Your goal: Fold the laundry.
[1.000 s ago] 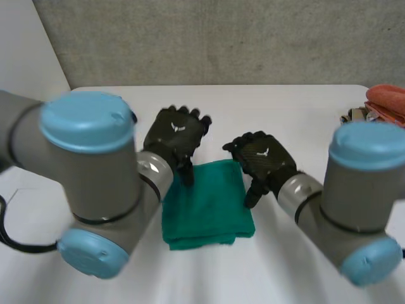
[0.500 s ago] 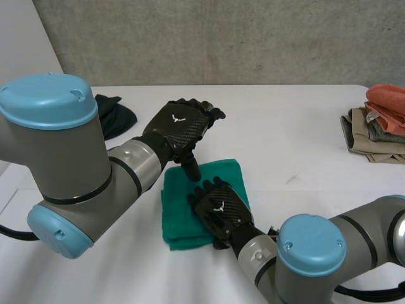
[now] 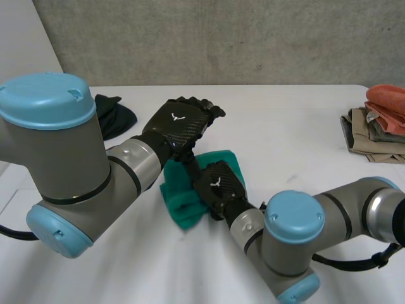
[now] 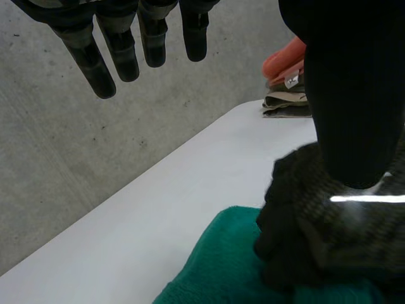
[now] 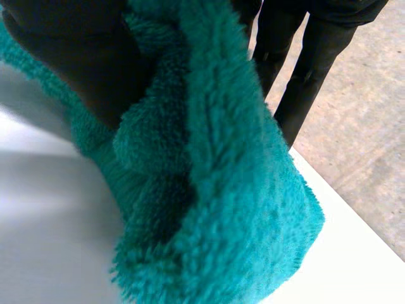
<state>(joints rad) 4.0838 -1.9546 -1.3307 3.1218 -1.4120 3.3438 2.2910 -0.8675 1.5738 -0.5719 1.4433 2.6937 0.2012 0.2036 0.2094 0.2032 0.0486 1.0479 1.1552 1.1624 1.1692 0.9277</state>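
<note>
right hand (image 3: 218, 187) now clutching green towel (image 3: 182, 208), bunched (formerly flat)

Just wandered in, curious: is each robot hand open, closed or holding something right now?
Left robot hand: open, fingers straight, holding nothing.
Right robot hand: closed on the green towel.

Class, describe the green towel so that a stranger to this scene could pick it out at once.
On the white table, look at the middle, near the left hand. The green towel is bunched in the grip of the right hand: the only bright green, fluffy cloth there.
</note>
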